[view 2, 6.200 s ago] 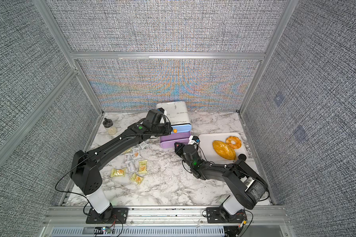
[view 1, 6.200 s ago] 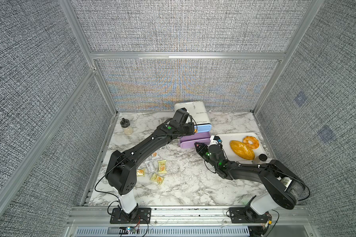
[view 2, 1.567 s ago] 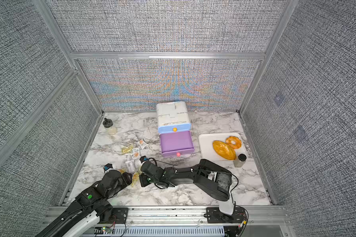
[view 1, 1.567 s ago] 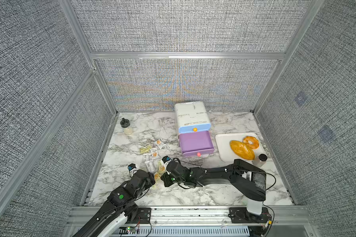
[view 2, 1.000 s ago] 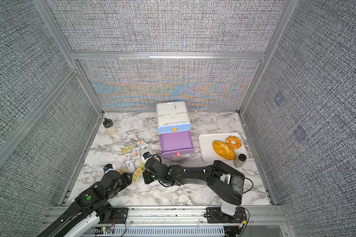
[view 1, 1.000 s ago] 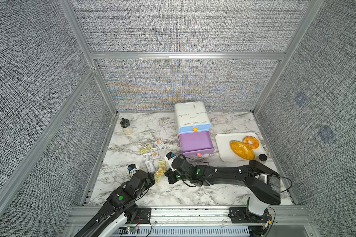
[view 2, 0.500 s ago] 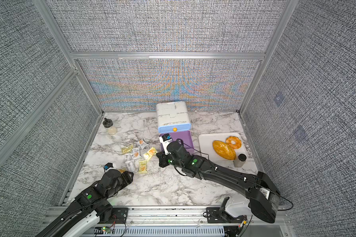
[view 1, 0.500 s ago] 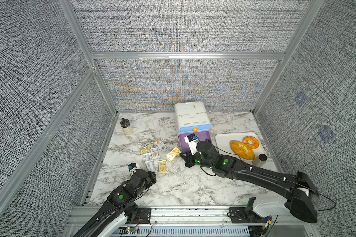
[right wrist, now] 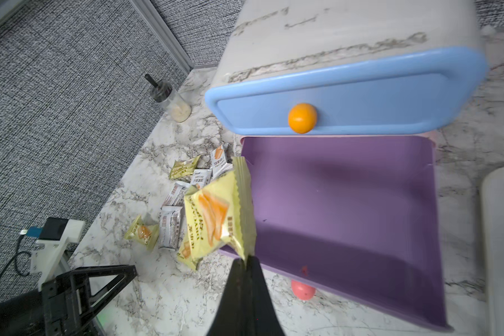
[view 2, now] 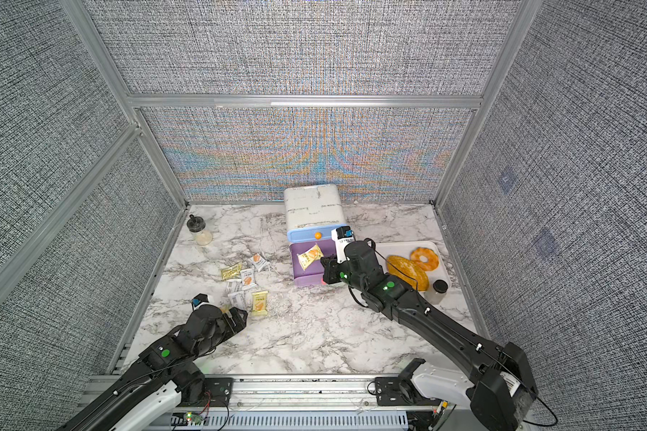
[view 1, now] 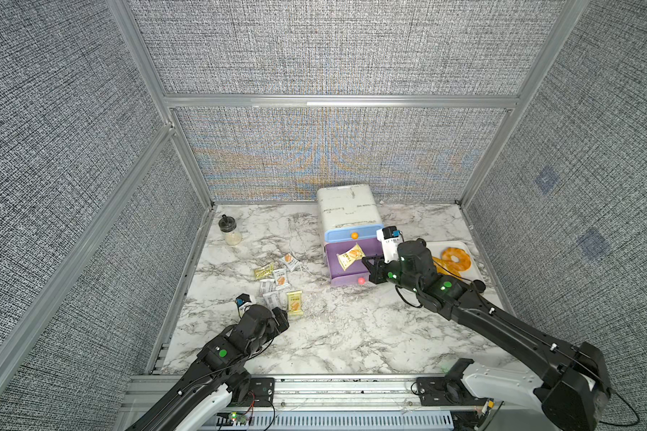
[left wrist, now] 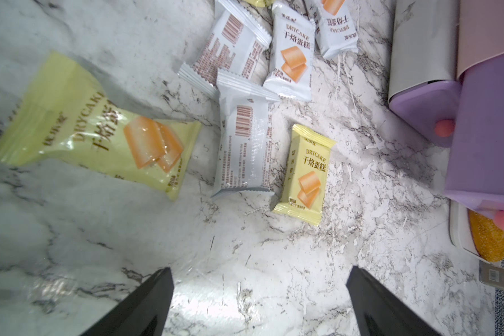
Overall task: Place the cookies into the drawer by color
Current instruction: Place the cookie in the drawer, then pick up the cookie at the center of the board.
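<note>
The bench [view 1: 352, 336] is white marble with grey veins, boxed in by grey woven walls [view 1: 314, 48] on aluminium rails. At its back stands a small white cabinet [view 1: 346, 209]. Its top blue drawer [view 1: 352, 234] is closed and has an orange knob. Below it a purple drawer [right wrist: 346, 203] stands pulled out, with a pink knob at its front.

The packets [left wrist: 294, 52] read "DRYCAKE" over the characters 干烙蛋糕 and a picture of orange biscuit slabs. Two white ones lie face down, showing barcodes. They are small, flat and crimped at both ends, white or pale yellow. They lie scattered on the bench in front of the cabinet and to its left.

The right hand [right wrist: 245, 263] is clenched on the crimped edge of a yellow packet [right wrist: 216, 215], holding it above the open purple drawer, toward its left side. The left hand [left wrist: 258, 270] is released, jaws wide apart, low over the bench. It is farther from the cabinet than the loose packets, with another yellow packet [left wrist: 99, 131] just beside it.
</note>
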{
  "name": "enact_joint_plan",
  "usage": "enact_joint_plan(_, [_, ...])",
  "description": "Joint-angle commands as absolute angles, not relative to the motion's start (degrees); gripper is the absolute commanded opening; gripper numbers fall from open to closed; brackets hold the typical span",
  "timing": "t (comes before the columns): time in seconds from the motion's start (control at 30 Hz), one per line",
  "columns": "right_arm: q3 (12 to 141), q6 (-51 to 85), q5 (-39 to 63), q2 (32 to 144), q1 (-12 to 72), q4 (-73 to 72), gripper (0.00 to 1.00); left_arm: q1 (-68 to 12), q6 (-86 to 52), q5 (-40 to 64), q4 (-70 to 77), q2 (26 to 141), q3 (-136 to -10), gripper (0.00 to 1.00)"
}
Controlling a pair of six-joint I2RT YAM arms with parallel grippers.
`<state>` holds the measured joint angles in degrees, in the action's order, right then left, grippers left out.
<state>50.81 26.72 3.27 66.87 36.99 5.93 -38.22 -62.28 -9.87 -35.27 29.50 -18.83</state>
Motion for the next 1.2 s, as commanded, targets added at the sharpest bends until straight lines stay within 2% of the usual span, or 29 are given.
enact_joint_plan(0.0, [50.51, 25.25, 6.50, 67.69, 34.39, 5.67, 0.00, -38.23, -60.23, -9.04, -33.10, 31.63, -20.02, 0.99])
enact_joint_plan(0.17, [49.86, 24.63, 6.86, 70.39, 31.60, 5.19, 0.00, -38.19, -58.31, -8.12, -30.97, 37.43, -22.53, 0.99])
enact_joint_plan(0.23, [49.85, 24.25, 6.94, 71.37, 30.42, 5.62, 0.01, -38.23, -57.41, -7.74, -30.30, 40.50, -24.15, 0.96])
enact_joint_plan(0.3, [50.36, 23.70, 6.88, 71.74, 29.48, 6.79, 0.29, -38.23, -56.22, -7.35, -29.45, 44.05, -26.04, 0.91])
enact_joint_plan(0.37, [50.47, 23.17, 6.87, 70.78, 29.11, 7.57, 0.45, -38.23, -55.12, -7.08, -28.80, 47.65, -27.97, 0.85])
enact_joint_plan(0.4, [50.38, 22.87, 6.78, 69.82, 29.09, 7.98, 0.51, -38.23, -54.50, -6.95, -28.53, 49.68, -29.09, 0.81])
enact_joint_plan(0.5, [50.06, 22.01, 6.27, 66.99, 29.09, 9.77, 0.59, -38.23, -52.92, -7.44, -28.20, 55.60, -32.34, 0.72])
enact_joint_plan(0.87, [43.72, 22.01, 7.15, 56.34, 29.00, 13.45, 0.62, -35.15, -44.96, -8.67, -28.45, 79.72, -45.20, 0.47])
enact_joint_plan(1.17, [41.32, 23.27, 8.86, 53.11, 29.00, 13.52, 0.62, -32.70, -41.45, -4.73, -29.00, 95.89, -54.30, 0.49])
